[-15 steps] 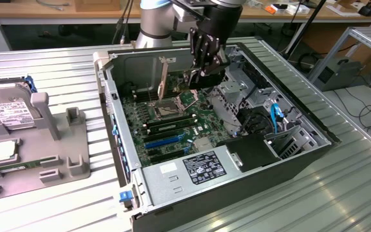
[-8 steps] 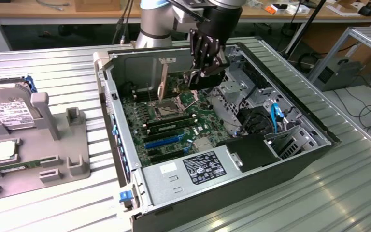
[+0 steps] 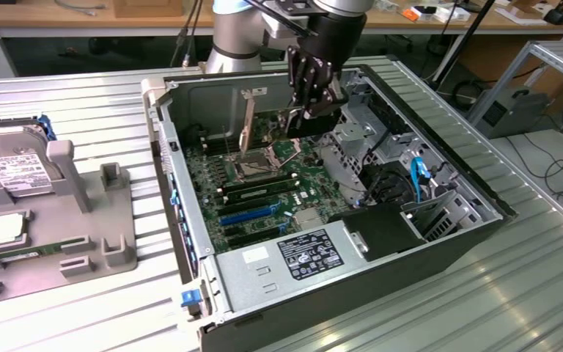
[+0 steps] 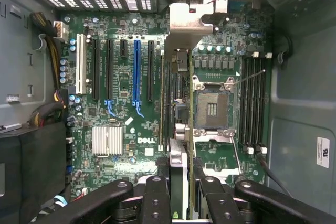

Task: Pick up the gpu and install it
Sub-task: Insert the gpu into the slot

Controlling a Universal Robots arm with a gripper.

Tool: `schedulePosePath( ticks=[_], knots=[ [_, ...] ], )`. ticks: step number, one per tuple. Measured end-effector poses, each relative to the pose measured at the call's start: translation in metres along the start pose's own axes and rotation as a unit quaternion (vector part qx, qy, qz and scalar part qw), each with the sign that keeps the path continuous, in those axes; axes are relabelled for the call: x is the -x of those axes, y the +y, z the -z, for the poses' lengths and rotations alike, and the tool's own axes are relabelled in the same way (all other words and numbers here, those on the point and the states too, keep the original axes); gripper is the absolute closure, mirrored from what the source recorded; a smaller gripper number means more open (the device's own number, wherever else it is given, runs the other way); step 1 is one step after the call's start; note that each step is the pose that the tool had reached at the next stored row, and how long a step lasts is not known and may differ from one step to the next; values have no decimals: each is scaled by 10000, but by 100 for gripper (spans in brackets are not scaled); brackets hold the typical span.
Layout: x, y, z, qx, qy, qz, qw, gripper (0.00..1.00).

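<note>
- The jaws are pinching the gpu (image 4: 178, 93). 2 black fingers (image 4: 156, 198) press on its 2 faces at the end away from its bracket.
- The gpu hangs inside the open computer case (image 3: 262, 293), over the motherboard (image 4: 121, 93). It stands on edge, and its silver bracket (image 4: 185, 22) points at the case's vented rear wall.
- In the wrist view the card shows edge-on, so both faces are hidden. It lies between the long blue slot (image 4: 136, 72) and the processor socket (image 4: 211, 109).
- I cannot tell whether its lower edge touches a slot or is clear of the board.
- In the exterior view the jaws and the arm (image 3: 237, 37) cover most of the card (image 3: 301, 123), so its outline is hard to make out.
- Room is tight. The metal drive cage (image 3: 360, 136) is just beside the jaws on the exterior view's right, and the rear wall is near the bracket.
- The case sits mid-desk (image 3: 516, 293), with bare slats along its near edge.
- At the desk's edge on the exterior view's left is a grey fixture (image 3: 115, 242), cut off by the frame. It holds a hard drive (image 3: 12, 172) and a square chip (image 3: 1, 229), well apart from the case.
</note>
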State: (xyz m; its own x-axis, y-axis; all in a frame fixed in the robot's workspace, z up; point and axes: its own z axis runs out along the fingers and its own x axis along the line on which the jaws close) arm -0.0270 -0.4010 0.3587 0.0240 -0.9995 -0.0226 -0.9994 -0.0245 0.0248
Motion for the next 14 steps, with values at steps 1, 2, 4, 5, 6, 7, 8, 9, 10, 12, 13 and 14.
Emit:
schedulePosePath(
  ticks=[1,2,4,5,6,7,8,9,10,12,13,14],
  knots=[
    [0,0,-3,0,0,0,10000,73],
    [-1,0,-7,0,0,0,10000,73],
    [-1,0,-10,0,0,0,10000,73],
    [-1,0,-12,0,0,0,10000,73],
    [-1,0,-14,0,0,0,10000,73],
    [-2,-1,-17,0,0,0,10000,73],
    [-2,0,-19,0,0,0,10000,73],
    [-2,-1,-22,0,0,0,10000,73],
    [-3,-1,-27,0,0,0,10000,73],
    [-3,-1,-34,0,0,0,10000,73],
    [-4,-1,-36,0,0,0,10000,73],
    [-4,-1,-39,0,0,0,10000,73]
  ],
)
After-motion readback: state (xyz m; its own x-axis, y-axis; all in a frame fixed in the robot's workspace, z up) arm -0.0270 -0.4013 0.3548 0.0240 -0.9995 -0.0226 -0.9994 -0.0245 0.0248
